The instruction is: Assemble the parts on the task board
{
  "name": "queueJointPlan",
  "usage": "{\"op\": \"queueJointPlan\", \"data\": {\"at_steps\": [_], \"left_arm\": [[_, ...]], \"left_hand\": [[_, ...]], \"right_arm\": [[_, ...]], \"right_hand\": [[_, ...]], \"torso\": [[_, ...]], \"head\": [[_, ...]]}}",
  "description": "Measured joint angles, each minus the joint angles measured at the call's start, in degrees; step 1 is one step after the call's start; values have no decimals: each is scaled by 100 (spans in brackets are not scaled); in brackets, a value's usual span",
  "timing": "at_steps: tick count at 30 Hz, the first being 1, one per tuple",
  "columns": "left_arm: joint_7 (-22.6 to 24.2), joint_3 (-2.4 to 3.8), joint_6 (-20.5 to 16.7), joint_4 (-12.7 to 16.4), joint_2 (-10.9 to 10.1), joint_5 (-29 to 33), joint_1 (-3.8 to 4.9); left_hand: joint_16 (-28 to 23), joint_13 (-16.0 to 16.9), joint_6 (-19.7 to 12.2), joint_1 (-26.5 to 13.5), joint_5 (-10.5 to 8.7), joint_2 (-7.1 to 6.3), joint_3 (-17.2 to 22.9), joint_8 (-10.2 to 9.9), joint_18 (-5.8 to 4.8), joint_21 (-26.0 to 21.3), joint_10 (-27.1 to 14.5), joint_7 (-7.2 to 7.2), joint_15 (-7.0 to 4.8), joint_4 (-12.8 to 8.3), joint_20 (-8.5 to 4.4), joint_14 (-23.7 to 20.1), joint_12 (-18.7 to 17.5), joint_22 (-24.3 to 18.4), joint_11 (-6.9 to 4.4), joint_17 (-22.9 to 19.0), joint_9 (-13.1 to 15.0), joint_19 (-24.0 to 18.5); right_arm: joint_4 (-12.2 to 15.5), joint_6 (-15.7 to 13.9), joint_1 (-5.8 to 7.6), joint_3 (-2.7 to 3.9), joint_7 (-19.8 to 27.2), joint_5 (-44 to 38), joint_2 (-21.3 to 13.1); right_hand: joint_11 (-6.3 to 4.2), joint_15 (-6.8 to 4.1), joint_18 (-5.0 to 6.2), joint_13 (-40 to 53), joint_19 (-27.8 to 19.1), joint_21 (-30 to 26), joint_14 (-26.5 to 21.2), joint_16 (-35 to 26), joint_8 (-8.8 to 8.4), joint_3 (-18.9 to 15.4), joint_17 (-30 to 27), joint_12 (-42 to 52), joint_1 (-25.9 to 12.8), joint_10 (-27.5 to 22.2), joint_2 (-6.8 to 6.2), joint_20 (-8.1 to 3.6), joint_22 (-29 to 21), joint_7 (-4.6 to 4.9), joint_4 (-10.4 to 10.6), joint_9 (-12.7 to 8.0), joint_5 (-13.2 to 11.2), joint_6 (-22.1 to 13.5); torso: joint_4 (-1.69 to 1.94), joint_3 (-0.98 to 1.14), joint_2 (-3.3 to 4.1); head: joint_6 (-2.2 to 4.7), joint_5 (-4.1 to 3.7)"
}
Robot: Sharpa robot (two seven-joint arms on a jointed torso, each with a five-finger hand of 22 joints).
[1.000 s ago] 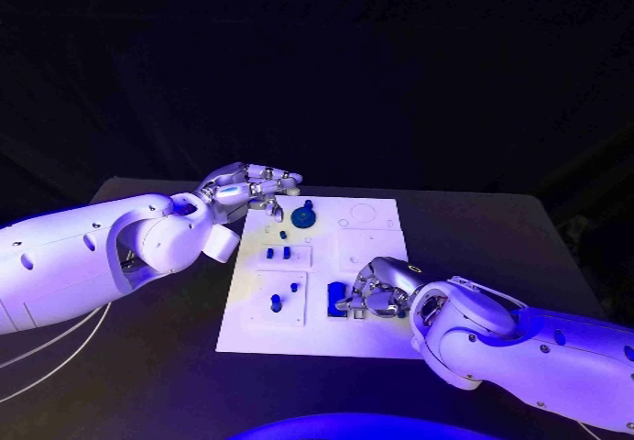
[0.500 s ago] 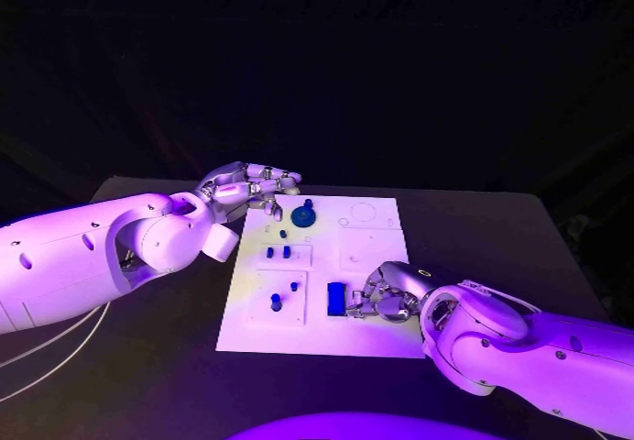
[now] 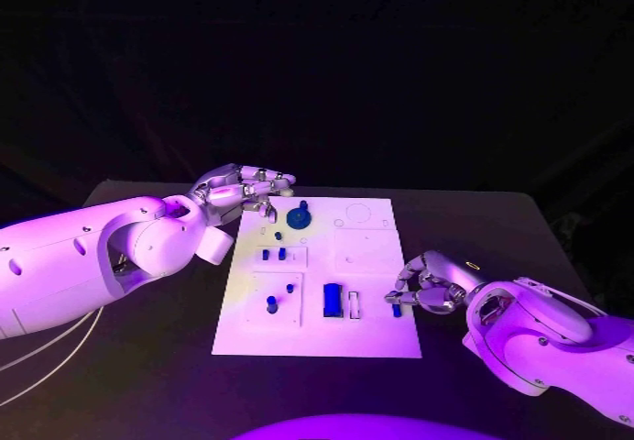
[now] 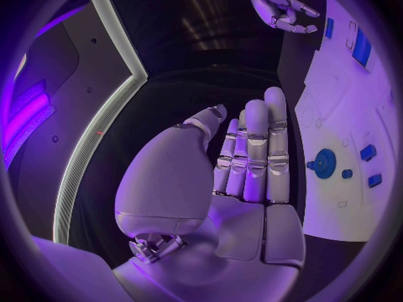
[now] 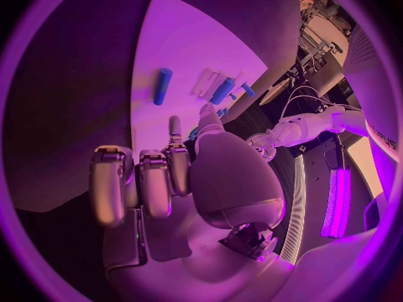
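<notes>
The white task board [image 3: 377,266] lies in the middle of the table. On it are a round blue knob [image 3: 300,218], two small blue pegs [image 3: 272,254], a blue block [image 3: 333,300] and a short blue peg [image 3: 395,310]. My left hand [image 3: 245,191] hovers by the board's far left corner with its fingers straight and together [image 4: 256,154], holding nothing. My right hand [image 3: 423,286] sits at the board's right edge, fingers loosely bent [image 5: 143,181], gripping nothing. The short peg [image 5: 162,86] lies just in front of it, apart from the fingers.
More small blue pieces [image 3: 274,303] stand in the near left plate of the board. The black table [image 3: 489,229] runs out to both sides of the board, and its far edge is close behind the left hand.
My right hand has drawn back to the right, from over the blue block to the board's right edge. The block now lies uncovered. The left hand has barely moved.
</notes>
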Motion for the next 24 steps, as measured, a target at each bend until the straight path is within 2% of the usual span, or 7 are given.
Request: {"op": "queueJointPlan", "data": {"at_steps": [3,7,9,13,20,24], "left_arm": [[3,-1,0,0,0,0,-1],[7,-2,0,2,5,0,-3],[9,-2,0,2,9,0,-4],[9,-3,0,3,11,0,-4],[9,-5,1,1,15,0,-5],[9,-6,1,-2,20,-1,-8]], "left_hand": [[0,0,0,0,0,0,0,0,0,0,0,0,0,0,0,0,0,0,0,0,-1,0],[0,0,0,0,0,0,0,0,0,0,0,0,0,0,0,0,0,0,0,0,-1,0],[0,-1,0,0,0,0,0,0,0,0,0,0,0,0,0,0,0,0,0,0,-1,0],[0,-1,-12,0,0,0,0,0,0,0,0,12,20,0,0,-20,0,0,0,0,-1,0],[0,-1,-22,0,0,0,0,0,0,0,0,20,20,0,0,-20,0,0,0,0,0,0],[0,-1,-22,0,0,0,0,0,0,0,0,20,20,0,0,-19,0,0,0,0,0,0]], "right_arm": [[-17,-36,2,-3,68,-26,-99],[-91,-74,-37,-8,138,-99,-164],[-116,-81,-74,-12,153,-146,-165],[-179,-82,-141,-16,156,-250,-130],[-314,-67,-255,-19,126,-383,62],[-429,-45,-309,-21,102,-425,163]], "right_hand": [[3,0,0,1,-20,0,0,0,-61,32,0,-30,24,3,-24,20,0,31,-15,-51,14,32],[3,1,0,1,-20,0,0,0,-91,40,0,-38,30,2,-30,20,0,-19,-9,-98,35,166],[5,9,0,1,-20,0,-8,0,-91,41,0,-38,30,1,-30,20,-1,-14,-7,-111,35,219],[13,10,0,1,-20,0,-8,0,-113,55,0,-38,30,-7,-29,20,-1,-35,7,-126,35,280],[11,11,0,1,-20,0,-7,0,-115,72,0,-37,31,-5,-29,20,4,-44,24,-146,38,331],[-1,18,0,1,-20,0,0,0,-145,94,0,-36,39,6,-21,20,4,-62,46,-168,153,390]], "torso": [[-4,-1,-2],[-14,3,-4],[-18,5,-5],[-14,12,-3],[-6,7,2],[-4,7,3]], "head": [[1,-44],[4,-98],[5,-112],[-2,-130],[-23,-140],[-34,-141]]}}
